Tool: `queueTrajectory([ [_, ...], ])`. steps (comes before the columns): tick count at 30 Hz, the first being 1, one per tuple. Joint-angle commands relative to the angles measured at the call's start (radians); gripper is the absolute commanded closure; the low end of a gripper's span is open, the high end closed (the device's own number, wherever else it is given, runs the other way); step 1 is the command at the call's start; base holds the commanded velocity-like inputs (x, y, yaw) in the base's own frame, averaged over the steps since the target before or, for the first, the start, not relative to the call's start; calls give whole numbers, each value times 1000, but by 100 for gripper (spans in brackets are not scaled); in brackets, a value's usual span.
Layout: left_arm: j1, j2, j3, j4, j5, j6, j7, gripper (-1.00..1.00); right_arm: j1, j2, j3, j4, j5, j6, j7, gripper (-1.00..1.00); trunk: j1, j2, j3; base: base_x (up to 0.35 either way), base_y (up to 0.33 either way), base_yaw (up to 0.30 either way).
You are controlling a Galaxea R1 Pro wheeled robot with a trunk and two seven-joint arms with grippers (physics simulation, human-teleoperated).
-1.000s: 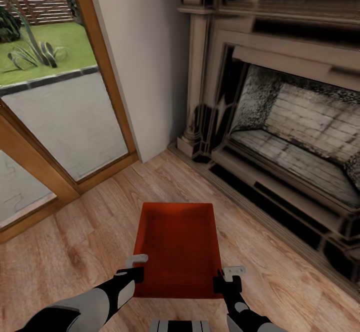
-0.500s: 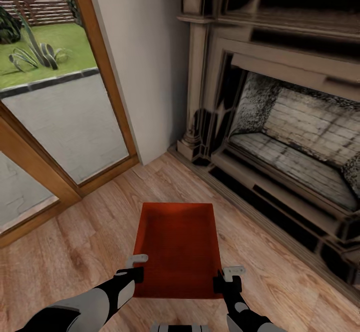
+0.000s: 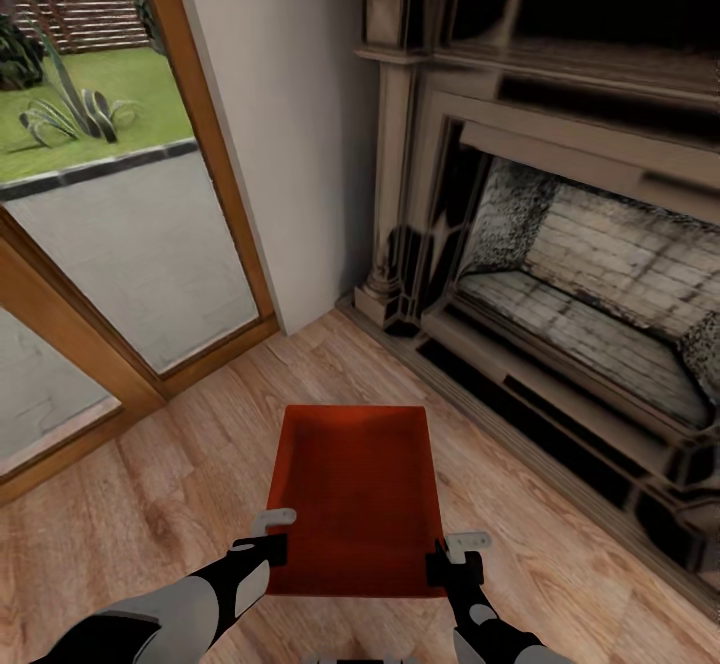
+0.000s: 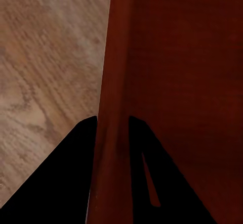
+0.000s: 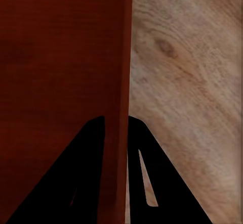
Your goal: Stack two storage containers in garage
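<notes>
An orange-red storage container point(image 3: 357, 494), lidless and empty, is held level above the light wood-plank floor of the living room, straight ahead of me. My left gripper point(image 3: 268, 542) is shut on its left wall near the closer corner, and in the left wrist view its dark fingers point(image 4: 81, 148) straddle that wall point(image 4: 114, 82). My right gripper point(image 3: 452, 559) is shut on the right wall. The right wrist view has the wall point(image 5: 121, 72) pinched between its two fingers point(image 5: 147, 153). Wood floor passes below both wrists.
A brick fireplace point(image 3: 590, 274) with a stone surround fills the right side, its hearth edge close to the container's right. A pale wall corner point(image 3: 290, 134) stands ahead. Wood-framed glass doors point(image 3: 130, 244) on the left look onto paving and grass.
The whole scene has slid slightly downward in the head view, so the camera has moved. The container and both grippers keep the same place in the picture.
</notes>
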Motion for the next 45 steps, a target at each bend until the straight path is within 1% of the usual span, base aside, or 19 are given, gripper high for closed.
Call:
queueTrajectory([
  [1, 0, 10, -6, 0, 9, -3, 9, 100, -1, 0, -26, 1, -18, -5, -14, 100, -4, 7, 3, 0, 0, 0],
  [29, 0, 10, -6, 0, 9, -3, 9, 100, -1, -1, -26, 1, -18, -5, -14, 100, -111, 203, 90, 0, 0, 0],
  [45, 0, 10, -6, 0, 9, -4, 10, 100, 0, 2, -26, 1, -10, -6, -15, 100, -173, 315, 141, 0, 0, 0],
])
